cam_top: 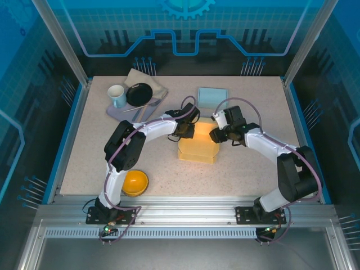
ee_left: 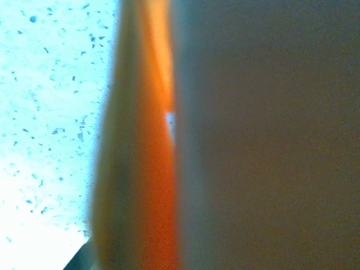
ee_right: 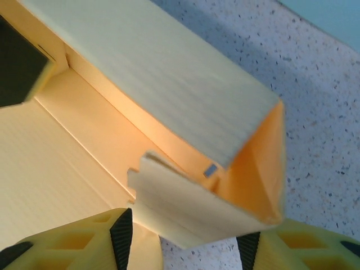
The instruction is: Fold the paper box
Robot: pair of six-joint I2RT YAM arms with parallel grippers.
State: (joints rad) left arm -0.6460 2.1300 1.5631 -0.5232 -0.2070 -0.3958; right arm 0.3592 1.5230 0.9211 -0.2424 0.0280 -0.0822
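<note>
Box (cam_top: 197, 145) sits mid-surface (cam_top: 253, 169), yellow, open side up, walls part raised

Left gripper (cam_top: 183, 131) is at the box's 10 o'clock corner, jaws closed right down. My left wrist view is a blur of orange wall hard against the lens, so I cannot tell whether any paper is pinched

Right gripper (cam_top: 217, 135) is at the 2 o'clock corner, jaws about half apart. A loose flap (ee_right: 185, 208) lies between its fingers (ee_right: 121, 239); I cannot tell if the pads touch it. Just past the flap, a long side wall leans in over the box floor

Elsewhere: tray (cam_top: 115, 111) at 10 o'clock carrying a mug (cam_top: 117, 95) and a black plate (cam_top: 139, 94); blue container (cam_top: 212, 96) at 12; orange bowl (cam_top: 135, 182) at 7, near the left arm's base
</note>
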